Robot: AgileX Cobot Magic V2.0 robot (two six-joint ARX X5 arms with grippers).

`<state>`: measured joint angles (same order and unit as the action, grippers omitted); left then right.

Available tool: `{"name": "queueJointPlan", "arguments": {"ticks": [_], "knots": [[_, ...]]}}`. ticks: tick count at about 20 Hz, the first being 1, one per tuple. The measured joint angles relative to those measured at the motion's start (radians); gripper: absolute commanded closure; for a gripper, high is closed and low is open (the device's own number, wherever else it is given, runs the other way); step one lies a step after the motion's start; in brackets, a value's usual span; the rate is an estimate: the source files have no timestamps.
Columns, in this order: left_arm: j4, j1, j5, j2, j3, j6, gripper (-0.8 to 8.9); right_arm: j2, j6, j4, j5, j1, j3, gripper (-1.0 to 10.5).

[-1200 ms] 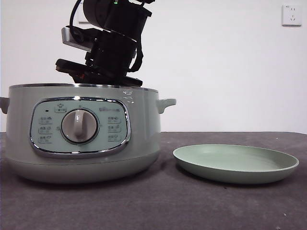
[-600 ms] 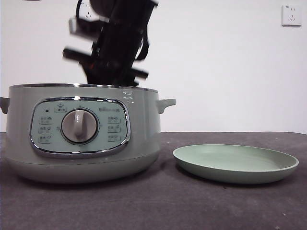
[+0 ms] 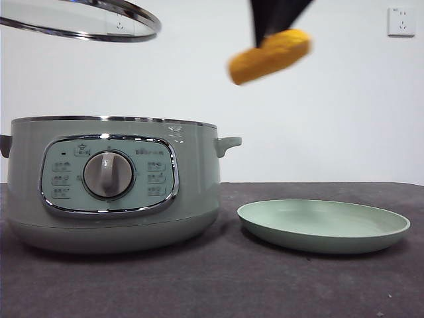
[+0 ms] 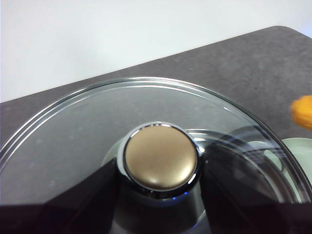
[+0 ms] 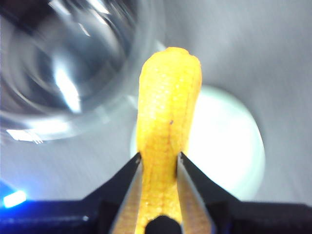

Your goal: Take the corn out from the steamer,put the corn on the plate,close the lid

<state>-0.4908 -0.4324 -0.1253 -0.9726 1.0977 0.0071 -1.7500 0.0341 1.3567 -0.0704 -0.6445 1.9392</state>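
Observation:
My right gripper (image 3: pixel 275 30) is shut on the yellow-orange corn (image 3: pixel 270 56) and holds it high in the air, above the left part of the plate. In the right wrist view the corn (image 5: pixel 168 122) sticks out between the jaws, over the plate (image 5: pixel 229 146). The sage-green steamer (image 3: pixel 112 185) stands open at the left. The pale green plate (image 3: pixel 323 225) lies empty at the right. My left gripper (image 4: pixel 161 195) is shut on the knob (image 4: pixel 161 155) of the glass lid (image 3: pixel 79 18), held high above the steamer at the top left.
The dark grey table (image 3: pixel 218 285) runs under both things. A white wall with a socket (image 3: pixel 402 21) stands behind. The steamer's side handle (image 3: pixel 228 144) juts toward the plate.
The right arm has risen out of the steamer and moved right, carrying the corn. The lid's rim has come into view at the top left.

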Motion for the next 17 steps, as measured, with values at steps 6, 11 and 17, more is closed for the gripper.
{"name": "queueJointPlan", "arguments": {"ticks": [6, 11, 17], "knots": [[0.026, 0.000, 0.050, -0.031, 0.000, 0.000, 8.22, -0.001, -0.058, 0.002, -0.014, 0.101, -0.126, 9.6], [0.030, 0.000, 0.055, -0.031, 0.000, 0.000, 8.22, -0.001, -0.071, -0.164, -0.016, 0.103, -0.389, 9.6], [0.034, 0.000, 0.055, -0.031, 0.000, 0.000, 8.22, -0.001, -0.076, -0.497, -0.016, 0.103, -0.633, 9.6]]}}
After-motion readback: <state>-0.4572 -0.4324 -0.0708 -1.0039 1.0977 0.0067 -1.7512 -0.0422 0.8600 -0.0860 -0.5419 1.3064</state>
